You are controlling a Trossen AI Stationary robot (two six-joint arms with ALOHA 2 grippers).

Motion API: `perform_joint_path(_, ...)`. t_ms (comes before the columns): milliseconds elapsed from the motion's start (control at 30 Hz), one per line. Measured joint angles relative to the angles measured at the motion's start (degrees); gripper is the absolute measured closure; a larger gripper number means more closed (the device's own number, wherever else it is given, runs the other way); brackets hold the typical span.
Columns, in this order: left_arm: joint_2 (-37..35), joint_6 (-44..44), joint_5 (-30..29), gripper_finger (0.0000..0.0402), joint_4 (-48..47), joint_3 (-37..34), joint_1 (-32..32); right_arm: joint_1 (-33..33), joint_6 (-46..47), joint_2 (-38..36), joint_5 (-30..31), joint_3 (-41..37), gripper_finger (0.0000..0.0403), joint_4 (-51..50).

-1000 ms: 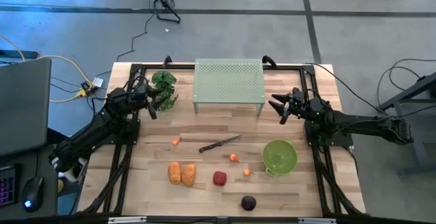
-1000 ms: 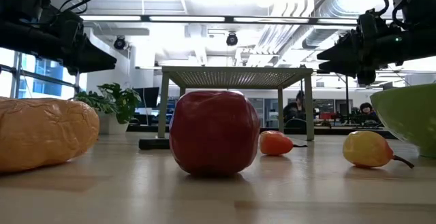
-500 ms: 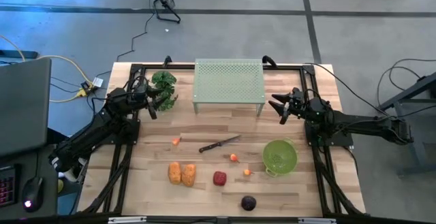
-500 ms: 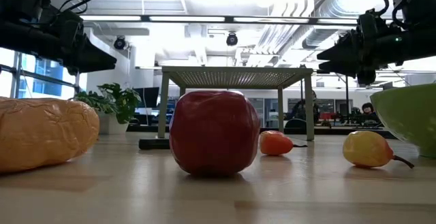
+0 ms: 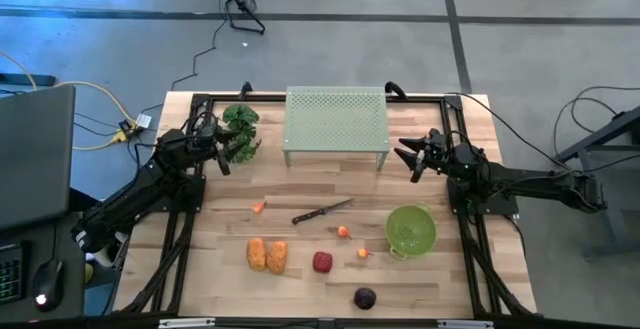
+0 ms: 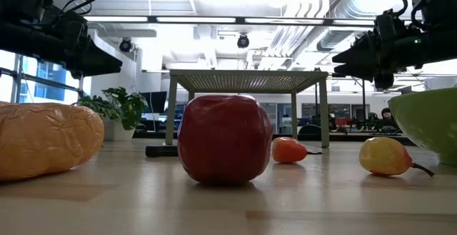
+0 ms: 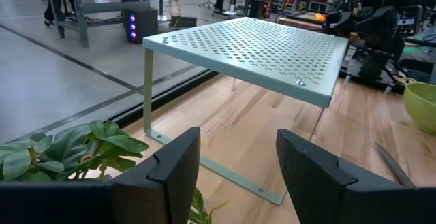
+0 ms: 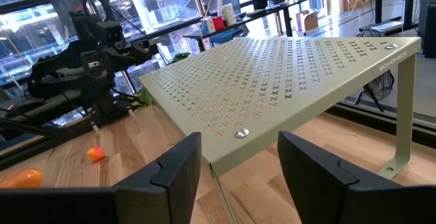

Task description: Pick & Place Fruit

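Red apple (image 5: 322,261) – well apart from both empty grippers, left (image 5: 232,153) and right (image 5: 408,157) – fingers parted

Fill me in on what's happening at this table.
Nothing is being handled. Both arms wait at the back of the table, either side of the green perforated shelf: the left hand by the leafy bunch, the right hand opposite, both open and empty. The fruit lies untouched in front, near the green bowl and knife.
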Motion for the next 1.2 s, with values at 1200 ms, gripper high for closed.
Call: perform_joint_path(1200,0.0,-13.4,0.5,0.0211,3.6,-0.2,0.0,0.0,0.3,0.0,0.0,0.0,0.0215,22.7)
